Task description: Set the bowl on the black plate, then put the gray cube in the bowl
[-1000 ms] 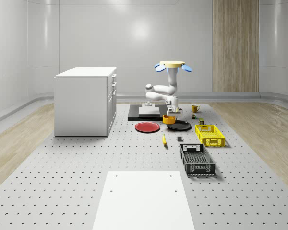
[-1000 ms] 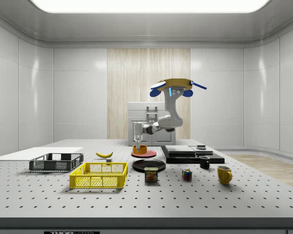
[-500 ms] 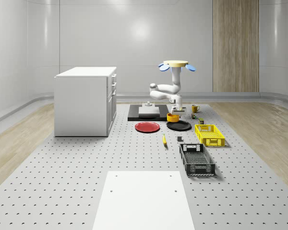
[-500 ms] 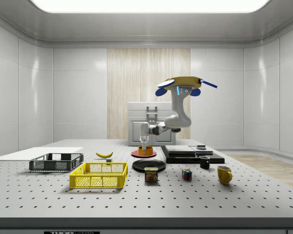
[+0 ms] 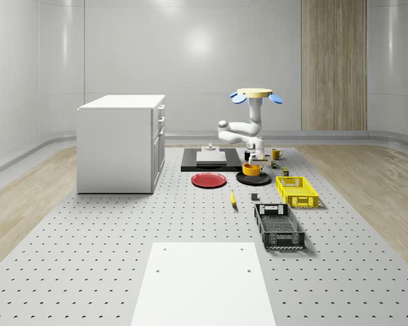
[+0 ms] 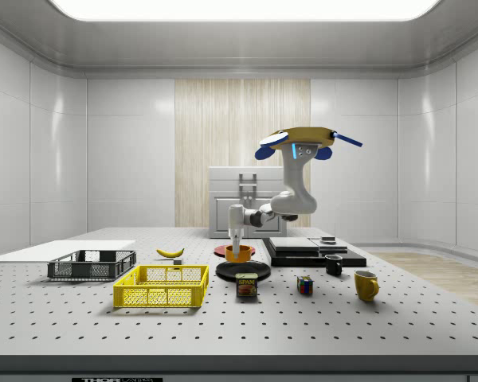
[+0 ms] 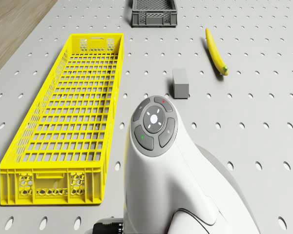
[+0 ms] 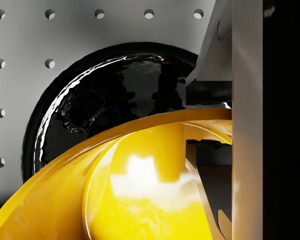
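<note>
The drone [image 5: 255,93] hovers above the table's far end, with its arm bent down toward the black plate [image 5: 253,178]. My gripper [image 5: 251,161] is shut on the rim of the orange bowl [image 5: 251,169], which it holds just over the plate. From the side, the bowl [image 6: 238,255] hangs slightly above the black plate [image 6: 243,270], under the gripper [image 6: 237,242]. At the wrist, the bowl [image 8: 140,190] covers part of the glossy plate [image 8: 105,110], with one finger [image 8: 245,100] against its rim. The gray cube [image 5: 254,197] [image 7: 180,84] lies on the table between the banana and the yellow crate.
A yellow crate [image 5: 296,191] [image 7: 68,131] and a dark crate [image 5: 279,225] stand on the whole-scene view's right. A banana [image 5: 232,198] [image 7: 215,48] and a red plate [image 5: 209,180] lie to the black plate's left. A white cabinet [image 5: 121,142], a black slab [image 5: 207,160] and a mug [image 5: 277,153] stand farther back.
The drone and arm have shifted toward the whole-scene view's right, carrying the bowl from beside the red plate to over the black plate and lower.
</note>
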